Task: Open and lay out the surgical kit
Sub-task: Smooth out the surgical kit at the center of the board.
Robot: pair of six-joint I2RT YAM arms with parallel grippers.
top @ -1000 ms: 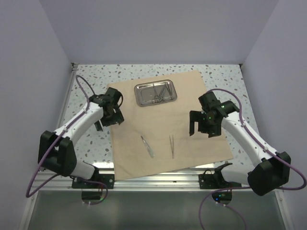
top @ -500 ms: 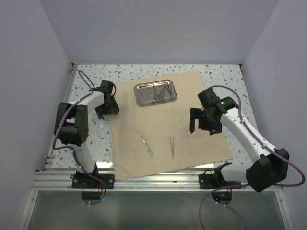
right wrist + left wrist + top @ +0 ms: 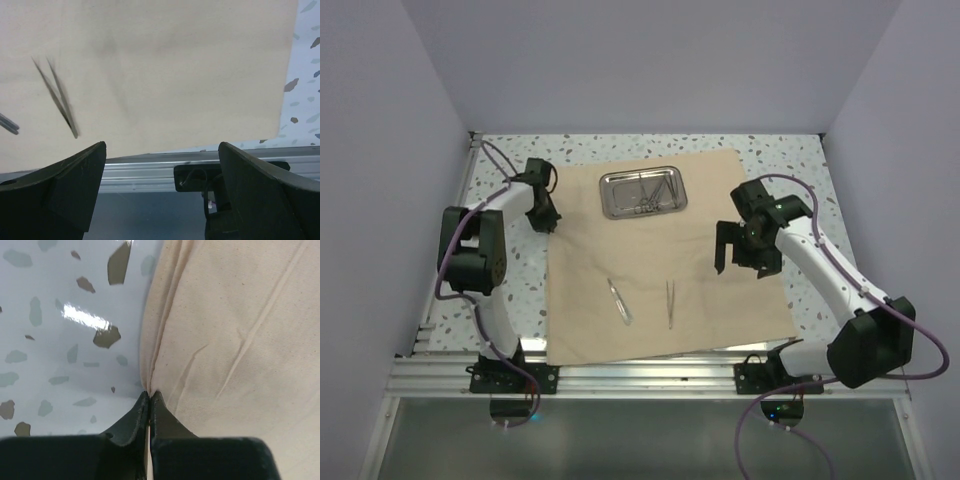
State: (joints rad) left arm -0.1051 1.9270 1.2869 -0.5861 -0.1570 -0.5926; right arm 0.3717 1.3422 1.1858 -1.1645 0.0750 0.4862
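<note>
the left fingers have gone to the left edge of the cloth and are closed on it. the cloth has slid squarer on the worktop, with the tray upon it. the right fingers hang open.

A white table flecked with grey and brown chips shows along its 12 o'clock edge and in strips at 9 and 3 o'clock. A ribbed aluminium rail runs along its 6 o'clock edge, and beyond that lies a dull grey panel. A pale lavender back wall rises at 12 o'clock, with a left wall at 9 and a right wall at 3. Seen close in the left wrist view, the table is glossy, with a bright glare patch toward 10 o'clock.
</note>
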